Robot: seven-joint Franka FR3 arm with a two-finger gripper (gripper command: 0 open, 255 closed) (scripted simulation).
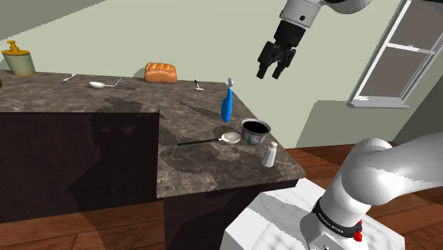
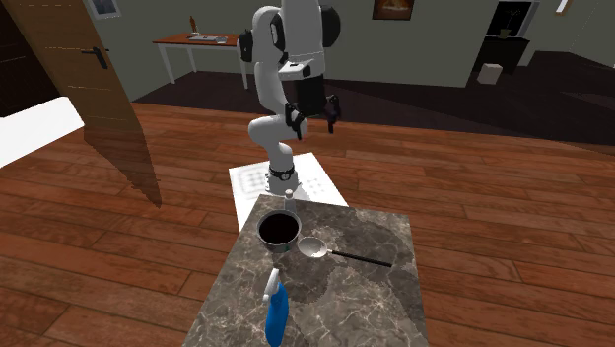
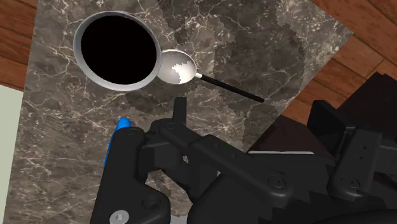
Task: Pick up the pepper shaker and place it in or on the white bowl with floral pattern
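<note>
Nearest the stand (image 1: 273, 213), the pale, cylindrical pepper shaker (image 1: 269, 154) stands upright at the corner of the dark, marble-veined bench (image 1: 213, 174). Just beyond it sits the round bowl (image 1: 255, 129), grey-rimmed and black inside. Beside the bowl lies a shiny ladle (image 1: 231, 138), then a blue spray bottle (image 1: 227, 106). High above, the black gripper (image 1: 272, 71) hangs with fingers apart, empty. The shoulder view adds a bread loaf (image 1: 160, 72) farther along.

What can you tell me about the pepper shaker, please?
The shaker is small and pale grey with a rounded cap. It stands upright on the dark marbled counter, near the corner closest to the stand, beside the bowl but apart from it. Only the counter touches it; the open gripper hangs above.
</note>
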